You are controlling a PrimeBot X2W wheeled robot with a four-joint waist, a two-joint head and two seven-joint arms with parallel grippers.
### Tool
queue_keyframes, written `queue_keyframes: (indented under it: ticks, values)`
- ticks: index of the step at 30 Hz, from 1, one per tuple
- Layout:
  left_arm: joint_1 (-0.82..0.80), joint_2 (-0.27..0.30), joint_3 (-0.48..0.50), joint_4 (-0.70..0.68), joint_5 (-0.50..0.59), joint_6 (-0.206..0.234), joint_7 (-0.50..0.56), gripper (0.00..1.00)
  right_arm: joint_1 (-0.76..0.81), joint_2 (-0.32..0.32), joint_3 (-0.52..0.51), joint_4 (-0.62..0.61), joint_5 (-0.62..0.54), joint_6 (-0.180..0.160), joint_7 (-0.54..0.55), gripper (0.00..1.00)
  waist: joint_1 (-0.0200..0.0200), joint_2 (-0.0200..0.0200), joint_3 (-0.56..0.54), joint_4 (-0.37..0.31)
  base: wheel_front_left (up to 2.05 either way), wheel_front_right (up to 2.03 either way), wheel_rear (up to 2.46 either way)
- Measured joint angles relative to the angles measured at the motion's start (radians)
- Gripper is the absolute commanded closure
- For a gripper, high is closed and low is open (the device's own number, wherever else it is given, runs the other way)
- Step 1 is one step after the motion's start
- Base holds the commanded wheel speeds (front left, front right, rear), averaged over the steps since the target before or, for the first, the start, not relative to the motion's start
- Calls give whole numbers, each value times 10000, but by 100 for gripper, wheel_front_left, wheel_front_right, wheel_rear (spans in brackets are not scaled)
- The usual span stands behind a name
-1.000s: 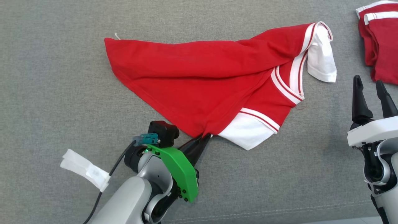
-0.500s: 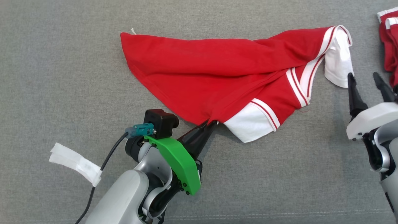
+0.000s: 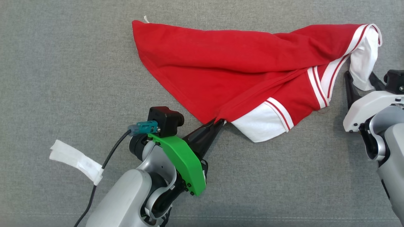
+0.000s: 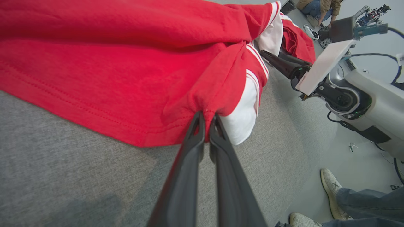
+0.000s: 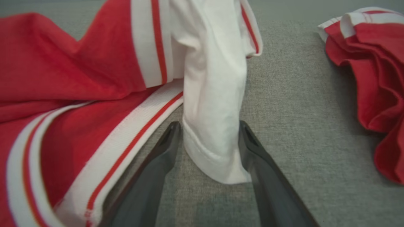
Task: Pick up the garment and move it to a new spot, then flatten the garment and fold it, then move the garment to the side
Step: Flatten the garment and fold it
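**Garment** (image 3: 240, 63): a red shirt with white sleeves and red-and-white striped bands where the sleeves join. It lies on the grey fabric surface (image 3: 63, 78), in the far right part of it as the head view shows. It is not flat. Long creases run from the left corner toward the sleeves, and the red body is drawn into a rough triangle whose near point ends at the left gripper (image 3: 219, 121).

**Sleeves:** the near sleeve (image 3: 262, 126) lies flat on the surface just beside that point. The far sleeve (image 5: 214, 94) droops at the garment's right end, with its cuff hem resting on the surface.

**Grippers:** the left gripper's fingers are together, clamped on a pinch of red cloth at the seam beside the near sleeve. The right gripper (image 5: 210, 126) has its fingers apart, one on either side of the far sleeve's cuff and close against it. The cloth between them is not squeezed.

**Surroundings:** a second red-and-white garment (image 5: 372, 63) lies bunched on the same surface, apart to the right. In the left wrist view, past the surface's edge, a person's pale shoes (image 4: 331, 189) stand on the floor.
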Motion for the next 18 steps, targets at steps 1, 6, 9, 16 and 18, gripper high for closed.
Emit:
queue_keyframes:
  ticks: [1, 6, 9, 16, 18]
  values:
    - [0, -2, 10, 2, -10, 19, 0, 100, -68, 29, 13, 48, 4, 29, 0, 100, 0, 0, 15, 4, 0, 0, 0]
    - [1, 12, 173, 107, -77, 109, -2, 53, -386, 167, 33, 144, 33, 169, -6, 100, 0, 0, 50, -63, 0, 0, 0]
    - [4, 31, 211, 180, -86, 117, -4, 0, -511, 178, 50, 215, 33, 234, -17, 100, 0, 0, 52, -130, 0, 0, 0]
    - [11, 23, 224, 420, -188, 127, -6, 0, -549, 184, 46, 550, 88, 255, -121, 100, 0, 0, 1, -359, 0, 0, 0]
    - [12, 21, 196, 453, -209, 127, -4, 0, -566, 194, 23, 629, 98, 255, -150, 100, 0, 0, -15, -415, 0, 0, 0]
